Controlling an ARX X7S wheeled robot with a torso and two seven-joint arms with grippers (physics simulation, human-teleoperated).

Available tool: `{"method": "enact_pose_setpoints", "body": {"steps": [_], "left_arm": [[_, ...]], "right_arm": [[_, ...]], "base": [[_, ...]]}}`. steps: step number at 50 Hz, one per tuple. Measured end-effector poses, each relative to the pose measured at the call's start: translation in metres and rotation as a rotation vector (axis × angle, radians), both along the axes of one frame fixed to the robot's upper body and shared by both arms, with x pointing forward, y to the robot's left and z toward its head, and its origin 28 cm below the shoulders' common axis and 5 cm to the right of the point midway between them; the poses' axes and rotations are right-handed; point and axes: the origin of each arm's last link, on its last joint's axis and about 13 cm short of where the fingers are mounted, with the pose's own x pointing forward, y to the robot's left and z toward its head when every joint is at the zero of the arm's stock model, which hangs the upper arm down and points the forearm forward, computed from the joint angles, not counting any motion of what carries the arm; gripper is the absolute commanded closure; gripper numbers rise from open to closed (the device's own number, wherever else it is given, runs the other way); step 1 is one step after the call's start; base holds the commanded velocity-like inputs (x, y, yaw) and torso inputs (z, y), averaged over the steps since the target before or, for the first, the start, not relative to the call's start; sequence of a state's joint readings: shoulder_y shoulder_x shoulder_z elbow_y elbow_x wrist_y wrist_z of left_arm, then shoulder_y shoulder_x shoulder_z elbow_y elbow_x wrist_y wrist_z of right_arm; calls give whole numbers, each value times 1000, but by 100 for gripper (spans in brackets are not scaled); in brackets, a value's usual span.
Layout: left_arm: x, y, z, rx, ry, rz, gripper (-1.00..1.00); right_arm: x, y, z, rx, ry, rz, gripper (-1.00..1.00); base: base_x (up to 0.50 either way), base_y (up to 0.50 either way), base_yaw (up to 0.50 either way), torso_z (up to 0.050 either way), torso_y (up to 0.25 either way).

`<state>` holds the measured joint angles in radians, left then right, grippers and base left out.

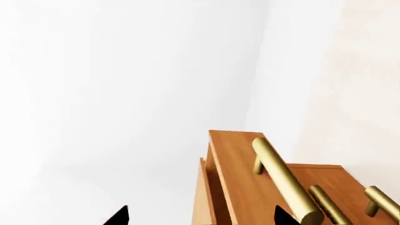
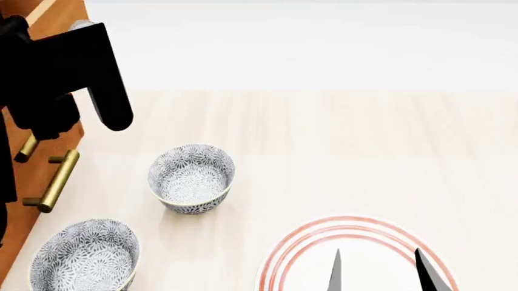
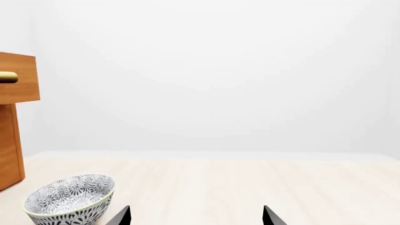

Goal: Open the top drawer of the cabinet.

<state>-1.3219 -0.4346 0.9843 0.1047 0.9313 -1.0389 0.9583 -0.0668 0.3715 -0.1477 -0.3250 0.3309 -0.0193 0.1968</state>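
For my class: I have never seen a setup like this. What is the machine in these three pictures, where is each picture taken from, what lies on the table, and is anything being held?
These are simulator renders of a two-armed wheeled robot. One picture looks down from its head; the other two come from cameras near each gripper.

In the head view, the black left arm reaches toward the orange-brown wooden cabinet, with brass bar handles below. Two patterned grey-and-white bowls and a white plate with red rings sit on the pale wooden table.

The left wrist view shows the top drawer already standing out from the cabinet front, and the left gripper open, holding nothing. The right gripper is open over the table, also holding nothing.
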Motion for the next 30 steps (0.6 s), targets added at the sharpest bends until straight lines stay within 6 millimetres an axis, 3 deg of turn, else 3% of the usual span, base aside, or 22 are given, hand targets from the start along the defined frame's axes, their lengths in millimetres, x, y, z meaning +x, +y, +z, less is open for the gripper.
{"method": "enact_pose_setpoints", "body": {"steps": [10,16,23,30], "left_arm": [[-38,-4,26,-64,-140,-122,-100],[-49,4,37,-148,-201,-157,-100],[-43,20,52,-260,-246,-110,-100],[-21,39,66,-379,-269,-7,-100]], "right_arm": [[0,1,-1,-2,3,2,-100],[0,1,-1,-4,6,3,-100],[0,2,-2,-9,10,7,-100],[1,3,-3,-12,13,9,-100]], "base": [[0,0,0,0,0],[0,0,0,0,0],[0,0,0,0,0],[0,0,0,0,0]]}}
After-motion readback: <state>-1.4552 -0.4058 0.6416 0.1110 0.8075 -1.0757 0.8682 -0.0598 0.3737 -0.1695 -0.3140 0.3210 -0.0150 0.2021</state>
